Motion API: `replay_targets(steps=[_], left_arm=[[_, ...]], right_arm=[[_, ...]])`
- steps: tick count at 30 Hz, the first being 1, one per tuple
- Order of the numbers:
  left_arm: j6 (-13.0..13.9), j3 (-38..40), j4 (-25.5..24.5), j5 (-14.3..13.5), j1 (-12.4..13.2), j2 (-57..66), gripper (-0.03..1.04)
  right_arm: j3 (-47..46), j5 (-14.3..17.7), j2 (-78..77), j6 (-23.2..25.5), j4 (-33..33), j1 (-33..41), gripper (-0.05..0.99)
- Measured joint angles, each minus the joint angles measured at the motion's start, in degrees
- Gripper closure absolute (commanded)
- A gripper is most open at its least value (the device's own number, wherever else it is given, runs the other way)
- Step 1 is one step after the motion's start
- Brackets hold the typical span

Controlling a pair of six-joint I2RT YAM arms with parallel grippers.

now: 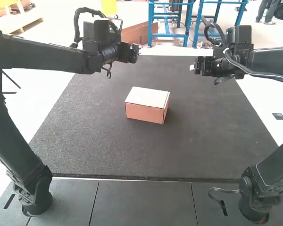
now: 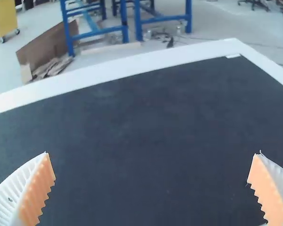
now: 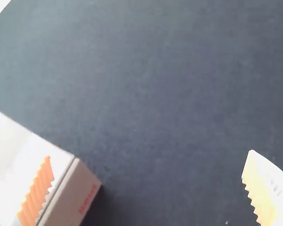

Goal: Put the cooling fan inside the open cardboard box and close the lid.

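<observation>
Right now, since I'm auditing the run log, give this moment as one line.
cardboard box: lid closed, on black mat | left gripper: open, empty, raised | right gripper: open, empty, raised

The closed cardboard box (image 1: 146, 104) stood mid-desk (image 1: 42, 89) as the obstacle; open mat (image 1: 85, 136) ringed it on all sides, free for passing.

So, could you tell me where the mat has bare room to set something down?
The black mat is bare all around the small closed brown cardboard box: wide patches near, left and right. Tightest is the far edge, where the left gripper and right gripper hang.
</observation>
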Motion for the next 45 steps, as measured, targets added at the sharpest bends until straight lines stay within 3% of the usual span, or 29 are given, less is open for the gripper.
replay_targets(steps=[6, 10, 15, 23, 28, 37, 45], left_arm=[[-0.1, -13.0, 14.8, 1.2, 0.0, -4.9, 0.04], [-0.2, -18.3, 17.2, 1.8, 0.0, -7.9, 0.04], [-0.1, -22.5, 17.3, 2.0, 1.1, -11.8, 0.04], [-0.1, -29.9, 17.0, 3.2, 7.1, -21.0, 0.04], [-0.1, -34.6, 15.0, 3.7, 9.4, -27.6, 0.04], [2.2, -49.4, 12.7, 4.8, 10.0, -44.2, 0.04], [4.9, -55.1, 5.0, 5.9, 10.0, -59.0, 0.05]], right_arm=[[-0.6, 0.0, -2.3, 1.1, 8.4, -0.3, 0.02], [-3.0, 0.5, -6.0, 3.4, 14.7, -1.8, 0.02], [-6.9, 0.7, -8.4, 4.4, 16.3, -3.1, 0.02], [-17.2, 0.7, -15.9, 4.5, 18.5, -3.0, 0.02], [-22.5, 0.7, -24.3, 5.4, 18.8, -3.1, 0.02], [-34.1, 0.4, -43.5, 6.0, 18.9, -3.0, 0.02], [-41.6, 1.1, -56.2, 5.3, 18.5, -3.1, 0.02]])
